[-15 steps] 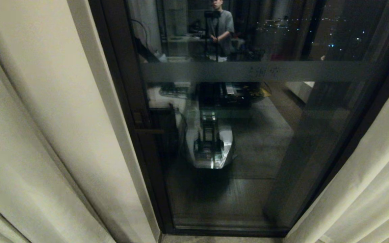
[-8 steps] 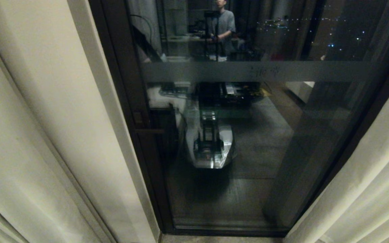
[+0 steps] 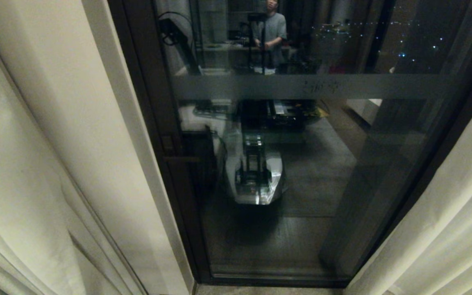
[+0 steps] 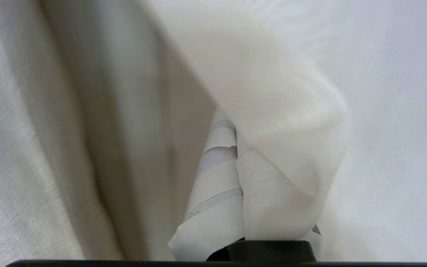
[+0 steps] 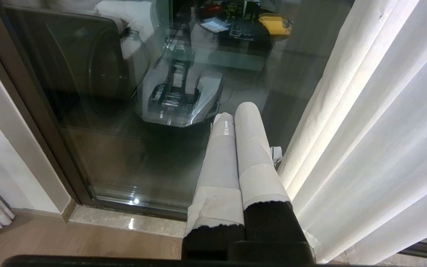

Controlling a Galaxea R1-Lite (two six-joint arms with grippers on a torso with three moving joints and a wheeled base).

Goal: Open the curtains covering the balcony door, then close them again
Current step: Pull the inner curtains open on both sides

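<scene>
The balcony door (image 3: 301,172) stands uncovered in the middle of the head view, its dark frame (image 3: 146,102) on the left. Cream curtains hang at both sides: the left curtain (image 3: 10,196) and the right curtain (image 3: 445,229). My left gripper (image 4: 234,122) is outside the head view. In the left wrist view it is shut on a fold of curtain (image 4: 291,92), which drapes over one taped finger and leaves the other finger (image 4: 217,170) bare. My right gripper (image 5: 235,111) is shut on nothing, parked low before the glass (image 5: 98,111) beside the right curtain (image 5: 376,129).
A frosted band (image 3: 301,87) crosses the glass. The pane reflects my own base (image 3: 256,176) and a person (image 3: 273,32) standing behind me. A stone sill (image 5: 124,222) runs along the foot of the door, with wooden floor in front of it.
The left curtain's folds at the lower left have swung rightward and spread further into the head view. The arm reflected at the glass's upper left has risen. The right arm has not moved.
</scene>
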